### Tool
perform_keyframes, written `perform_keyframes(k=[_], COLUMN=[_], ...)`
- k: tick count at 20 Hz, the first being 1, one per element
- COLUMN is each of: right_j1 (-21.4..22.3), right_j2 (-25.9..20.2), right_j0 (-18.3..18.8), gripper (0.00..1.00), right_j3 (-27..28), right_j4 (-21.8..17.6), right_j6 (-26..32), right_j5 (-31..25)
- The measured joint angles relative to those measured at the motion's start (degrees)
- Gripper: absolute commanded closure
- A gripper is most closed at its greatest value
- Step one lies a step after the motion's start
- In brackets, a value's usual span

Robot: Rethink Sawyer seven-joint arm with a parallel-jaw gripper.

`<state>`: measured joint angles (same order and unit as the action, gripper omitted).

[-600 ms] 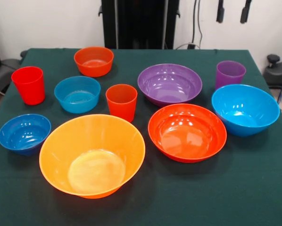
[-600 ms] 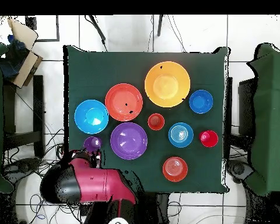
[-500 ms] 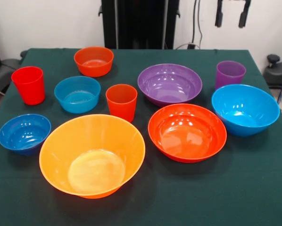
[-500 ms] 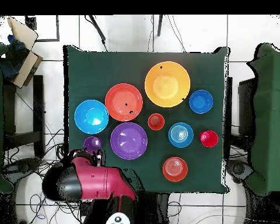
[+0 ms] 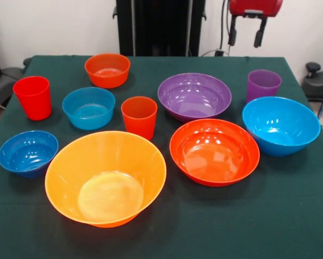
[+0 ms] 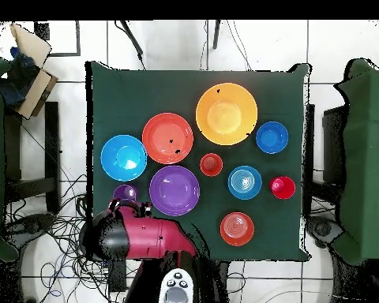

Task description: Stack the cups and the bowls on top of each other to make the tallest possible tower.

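All pieces stand apart on the green table (image 5: 291, 216). The big yellow-orange bowl (image 5: 105, 178) is nearest the camera, with the red-orange bowl (image 5: 214, 151) and the large light blue bowl (image 5: 281, 125) to its right. The purple bowl (image 5: 194, 96) and the purple cup (image 5: 263, 84) stand behind them. The orange-red cup (image 5: 139, 116), small light blue bowl (image 5: 88, 107), small orange bowl (image 5: 107, 69), red cup (image 5: 33, 97) and dark blue bowl (image 5: 28, 152) are on the left. My gripper (image 5: 245, 38) is open and empty, high over the far edge, between the purple bowl and the purple cup.
In the overhead view the red arm (image 6: 141, 237) reaches over the table's bottom edge beside the purple cup (image 6: 125, 192). Green-covered tables (image 6: 366, 158) stand at both sides, and a box (image 6: 27, 67) lies at the upper left. Cables lie on the floor.
My gripper has come down and to the left in the front view, so its red head now shows. In the overhead view the arm has swung to the right, along the table's edge.
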<state>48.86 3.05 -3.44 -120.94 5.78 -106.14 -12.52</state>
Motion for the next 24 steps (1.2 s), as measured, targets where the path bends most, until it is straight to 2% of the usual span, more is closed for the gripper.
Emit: perform_keyframes(k=[7,15,24], right_j1=[-2.6,-5.2,-6.4], right_j2=[0.1,-1.3,-1.8], right_j0=[0.4,3.2,4.4], gripper=[0.0,0.0,0.0], right_j3=[1.1,2.7,4.7], right_j4=[0.0,0.0,-1.0], right_j6=[0.0,0.0,0.0], right_j5=[0.5,1.3,1.3])
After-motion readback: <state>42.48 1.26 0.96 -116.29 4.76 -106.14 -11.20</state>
